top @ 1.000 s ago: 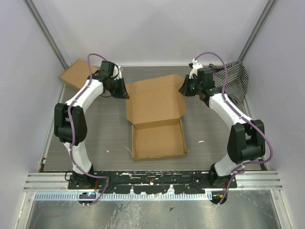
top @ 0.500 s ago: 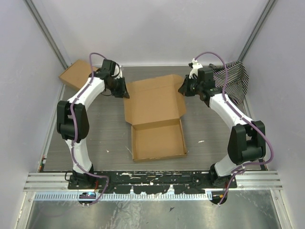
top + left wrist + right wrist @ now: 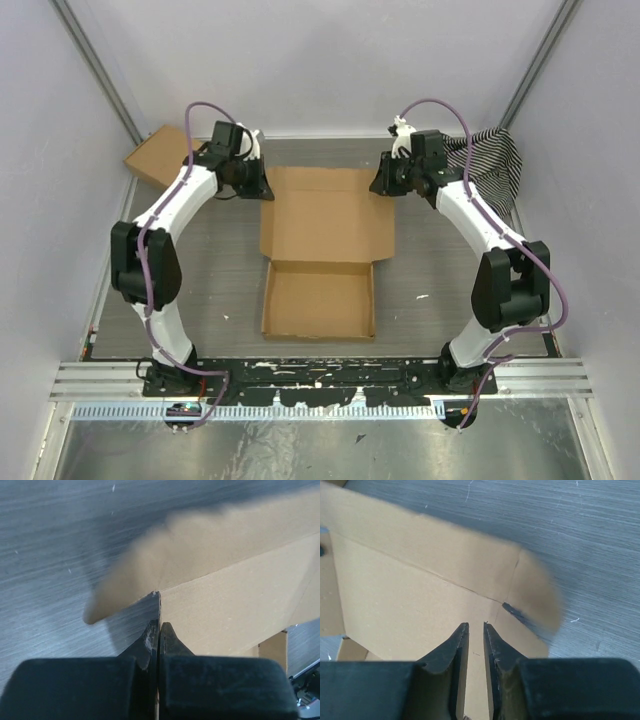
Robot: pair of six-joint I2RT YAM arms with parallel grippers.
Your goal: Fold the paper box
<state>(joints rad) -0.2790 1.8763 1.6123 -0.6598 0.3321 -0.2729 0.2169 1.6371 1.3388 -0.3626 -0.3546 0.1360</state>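
The paper box lies in the middle of the table, its shallow tray nearest me and its lid panel opened out behind. My left gripper is at the lid's far left corner. In the left wrist view its jaws are shut on the thin edge of the lid's side flap. My right gripper is at the lid's far right corner. In the right wrist view its fingertips stand a narrow gap apart over the lid, beside a fold line. I cannot tell if cardboard sits between them.
Another brown cardboard box lies as a flat slab at the back left against the wall. A black-and-white striped cloth lies at the back right behind my right arm. Grey walls close in the table on three sides.
The box has swung from a skewed pose to square with the table and shifted a little left. Both grippers have barely moved.
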